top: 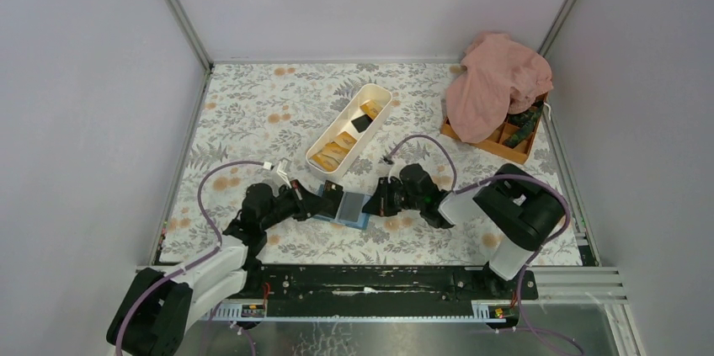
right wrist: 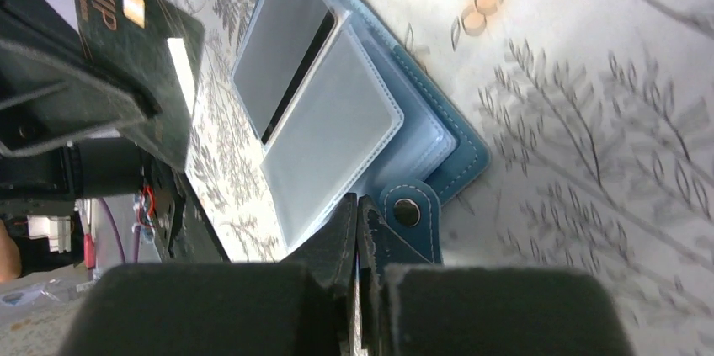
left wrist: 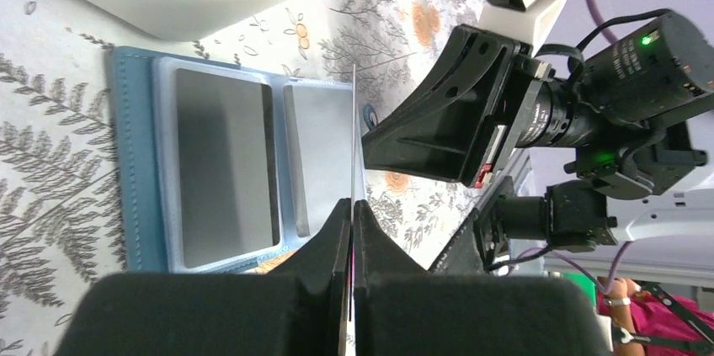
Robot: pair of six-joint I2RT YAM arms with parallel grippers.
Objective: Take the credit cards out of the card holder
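The card holder [top: 352, 208] lay open on the floral surface [top: 253, 103] between the arms. The left end effector [left wrist: 352, 207] was clamped on a black card [right wrist: 139, 61], judged thin, stiff and slick, and best pinched by one edge. The right end effector [right wrist: 357, 204] was closed beside the holder's snap tab [right wrist: 408, 213]; a grip could not be confirmed. A white tray [top: 380, 97] stood just behind, with an orange box [top: 505, 146] well apart.

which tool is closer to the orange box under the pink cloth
Right. The right tool sits at the card holder's right edge; the left tool is at its left edge, farther from the orange box.
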